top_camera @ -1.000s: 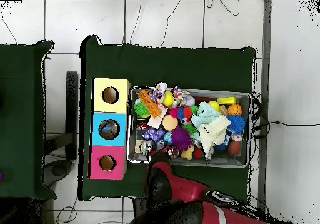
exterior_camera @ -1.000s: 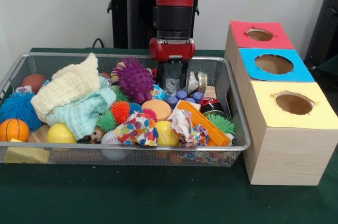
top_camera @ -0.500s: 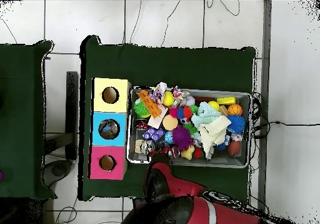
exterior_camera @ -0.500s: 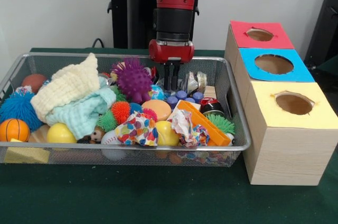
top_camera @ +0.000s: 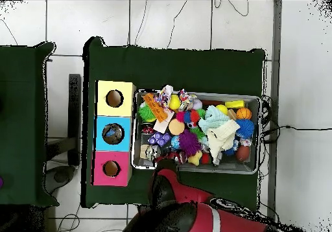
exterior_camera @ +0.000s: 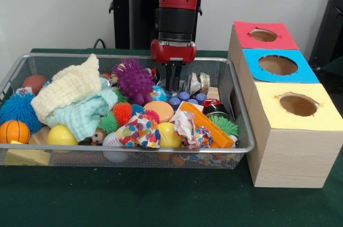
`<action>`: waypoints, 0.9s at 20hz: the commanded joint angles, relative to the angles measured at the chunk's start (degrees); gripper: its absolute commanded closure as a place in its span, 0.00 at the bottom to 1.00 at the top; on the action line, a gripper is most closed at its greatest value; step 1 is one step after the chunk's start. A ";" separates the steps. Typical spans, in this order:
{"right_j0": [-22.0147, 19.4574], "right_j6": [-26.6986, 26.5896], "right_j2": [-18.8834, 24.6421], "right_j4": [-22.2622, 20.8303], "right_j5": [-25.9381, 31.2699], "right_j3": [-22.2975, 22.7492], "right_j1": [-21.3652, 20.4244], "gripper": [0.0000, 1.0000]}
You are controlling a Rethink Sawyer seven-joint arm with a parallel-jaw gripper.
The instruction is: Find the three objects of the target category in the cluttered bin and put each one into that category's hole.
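Hanging upright over the bin's [exterior_camera: 64, 150] far side, the gripper [exterior_camera: 172, 83] is seen w/ fingers pressed together, tips sunk in the clutter just behind the blue caps [exterior_camera: 185, 97] and near a crushed can [exterior_camera: 197, 83]; a straight-down reach is prob. used so neighbours are left undisturbed. A clear crinkly scrap, judged to be a bottle [exterior_camera: 162, 83], is glimpsed right beside the fingers, but whether it is pinched cannot be told; no other bottle is made out. The boxes [exterior_camera: 289, 146] are set just beside the bin, holes up, so only a short carry is needed.
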 commanded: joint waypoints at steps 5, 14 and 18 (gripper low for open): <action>0.03 14.68 -1.59 6.11 8.92 -1.91 5.03 1.00; 0.51 14.64 -1.99 6.44 8.33 -2.26 5.19 0.00; 0.35 14.72 -2.03 6.22 7.92 -2.21 5.32 0.00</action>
